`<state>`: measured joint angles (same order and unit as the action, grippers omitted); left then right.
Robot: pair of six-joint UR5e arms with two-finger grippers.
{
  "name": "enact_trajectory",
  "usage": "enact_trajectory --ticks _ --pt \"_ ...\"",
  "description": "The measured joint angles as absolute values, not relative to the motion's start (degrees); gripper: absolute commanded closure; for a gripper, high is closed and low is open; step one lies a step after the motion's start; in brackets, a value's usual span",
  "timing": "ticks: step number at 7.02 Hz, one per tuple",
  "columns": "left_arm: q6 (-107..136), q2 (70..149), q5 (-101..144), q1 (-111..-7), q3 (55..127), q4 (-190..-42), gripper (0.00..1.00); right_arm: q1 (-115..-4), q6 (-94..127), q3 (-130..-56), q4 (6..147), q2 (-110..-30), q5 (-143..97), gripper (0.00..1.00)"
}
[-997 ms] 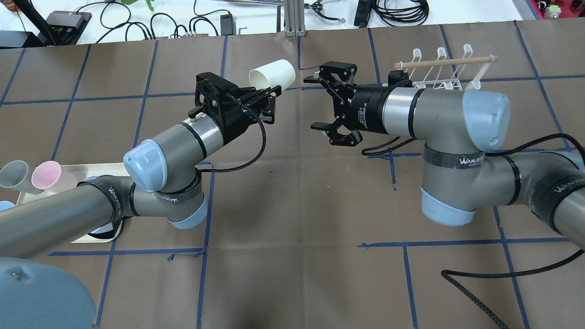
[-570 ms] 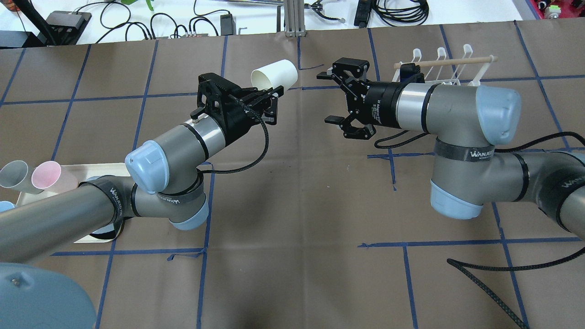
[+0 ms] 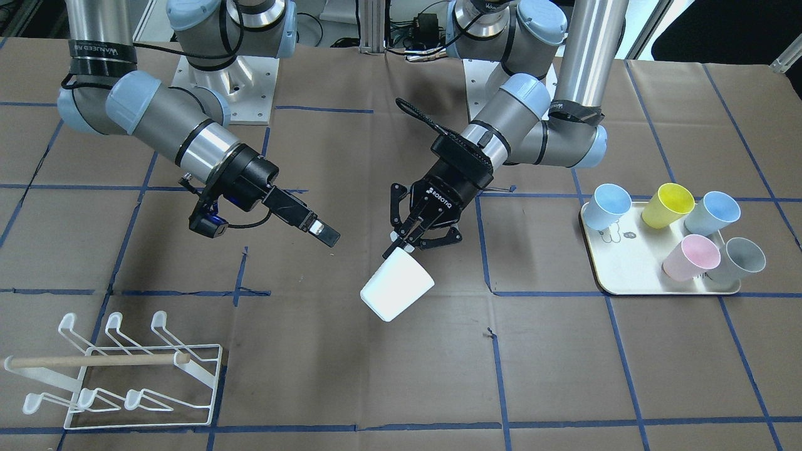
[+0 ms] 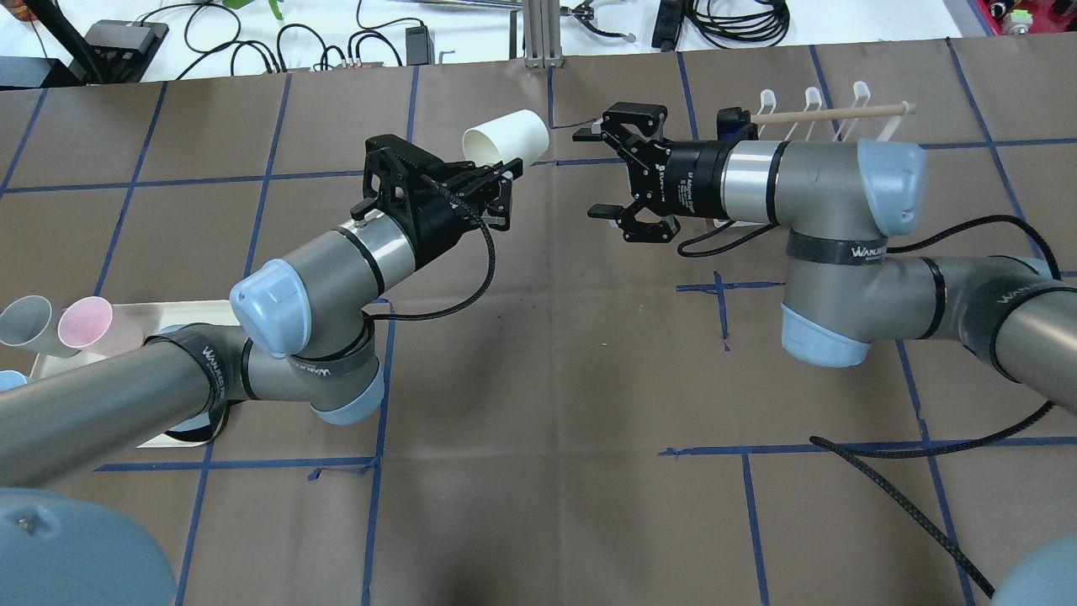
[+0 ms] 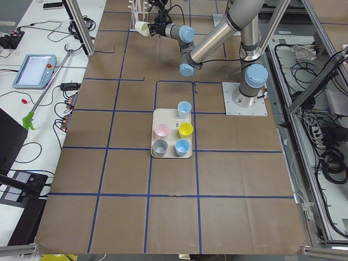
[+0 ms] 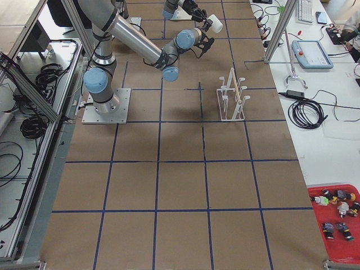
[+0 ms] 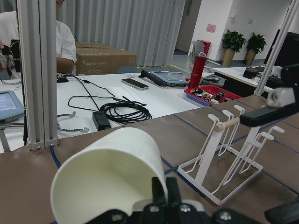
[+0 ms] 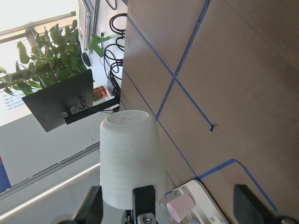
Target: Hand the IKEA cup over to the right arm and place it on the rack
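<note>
— Moved since a second ago?
— Yes; look at the black two-finger right gripper [image 4: 599, 172]. Drawn in nearer the plain white plastic cup [image 4: 505, 139] and rolled level. Spread wide, gripping nothing. Hardly any shift on the other side.
— And the other pincer?
— Black left gripper [image 3: 404, 241], pinched shut on the cup's rim. Held tilted in the air, mouth back toward its holder, base toward the right gripper.
— Where, going by the small white wire rack with the wooden dowel [image 3: 94, 361]?
— Well apart from the rack, up off the brown papered table [image 3: 564, 376]. Right gripper between rack and cup. Beyond the cup, farthest from the rack: cream rounded tray [image 3: 658, 292] with five pastel cups [image 3: 669, 207].
— Risks?
— Probably a knock. Only a rim pinch, so easy to twist loose if bumped by a closing finger. Also a drop, if let go before a firm hold on the base end.
— Writing?
— "ROBOTIQ" in white on the left gripper's body. White lettering starting "WANJE" on the black band [image 4: 867, 251] round the right arm [image 4: 833, 181], rest unclear. Small print on the right gripper's collar, too small to read.
</note>
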<state>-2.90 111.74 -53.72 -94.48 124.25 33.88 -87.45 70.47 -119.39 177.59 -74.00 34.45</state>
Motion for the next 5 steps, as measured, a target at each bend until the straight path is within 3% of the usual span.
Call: enact_trajectory --ticks 5 --pt "-2.84 111.43 -53.96 -94.59 124.45 33.90 1.00 -88.79 75.37 -116.43 177.68 -72.07 39.36 0.06"
